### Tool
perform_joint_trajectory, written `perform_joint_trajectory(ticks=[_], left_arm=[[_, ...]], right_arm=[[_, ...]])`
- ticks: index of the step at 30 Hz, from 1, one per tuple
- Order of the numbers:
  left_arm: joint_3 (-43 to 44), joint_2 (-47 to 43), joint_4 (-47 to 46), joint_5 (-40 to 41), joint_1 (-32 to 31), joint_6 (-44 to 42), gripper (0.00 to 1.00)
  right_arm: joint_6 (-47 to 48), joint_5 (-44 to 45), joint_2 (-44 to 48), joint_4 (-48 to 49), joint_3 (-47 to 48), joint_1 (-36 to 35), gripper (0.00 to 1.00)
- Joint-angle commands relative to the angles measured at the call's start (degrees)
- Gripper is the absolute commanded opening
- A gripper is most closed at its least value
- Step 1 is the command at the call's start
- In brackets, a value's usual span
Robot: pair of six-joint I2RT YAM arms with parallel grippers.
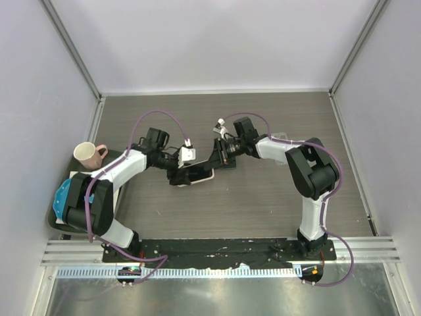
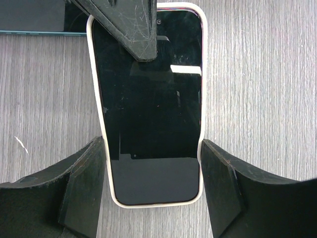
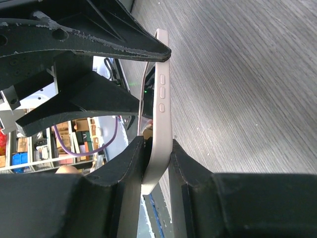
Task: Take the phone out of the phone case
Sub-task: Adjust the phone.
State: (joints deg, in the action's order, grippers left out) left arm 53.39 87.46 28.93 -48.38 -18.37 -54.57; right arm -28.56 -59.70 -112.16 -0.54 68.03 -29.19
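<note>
Black-screened flat phone (image 2: 148, 124) is seen, not yet taken out of its cream-white soft phone case (image 3: 161, 129), near the centre of the grey wood-grain table (image 1: 263, 118). In the left wrist view it is held up off the table, screen towards the camera, with its length running from 12 to 6 o'clock.

The left pincer (image 2: 152, 153) is spread wide across the 6 o'clock end. One finger is pressed to the case rim at 9 o'clock and the other at 3 o'clock. This wide hold seems chosen so that the case is kept from sliding.

The right pincer (image 3: 157, 144) is closed narrowly on the 12 o'clock end. The case is pinched through its thickness, with one finger on the screen side and one on the back. Such a thin grip is probably meant for bending the case lip away from the phone. Whether a corner is already freed cannot be told.
</note>
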Motion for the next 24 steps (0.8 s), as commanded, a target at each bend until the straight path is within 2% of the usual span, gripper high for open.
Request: perform_joint_trajectory(ticks=[1,4,7,10,16,21,24], left_arm=[[0.0,-3.2,-6.4,-1.5,-0.2,4.0,0.35],[-0.7,-4.0,-7.1,-0.9,0.0,4.6,0.55],[-1.4,-5.1,-7.5,-1.5,0.5,5.5,0.68],[-1.5,-5.9,-7.0,-2.9,1.3,6.2,0.76],[-2.4,-6.5,-5.6,-3.8,1.5,5.4,0.83],[-2.2,-5.7,-6.0,-5.4,3.8,6.0,0.87],[1.3,-2.0,0.8,-8.7,5.1,1.7,0.88]], right_arm=[[6.7,-2.3,1.3,-2.4,1.2,-1.7,0.01],[10.3,-0.8,3.0,-4.6,0.4,-1.7,0.01],[13.8,1.5,4.2,-7.9,0.5,-1.7,0.01],[17.2,3.2,4.9,-11.1,0.8,-1.7,0.01],[19.2,5.6,6.3,-12.6,0.0,-1.7,0.01],[24.9,6.1,8.5,-16.3,0.1,-1.7,0.01],[31.2,7.5,10.8,-18.3,-0.5,-1.7,0.01]])
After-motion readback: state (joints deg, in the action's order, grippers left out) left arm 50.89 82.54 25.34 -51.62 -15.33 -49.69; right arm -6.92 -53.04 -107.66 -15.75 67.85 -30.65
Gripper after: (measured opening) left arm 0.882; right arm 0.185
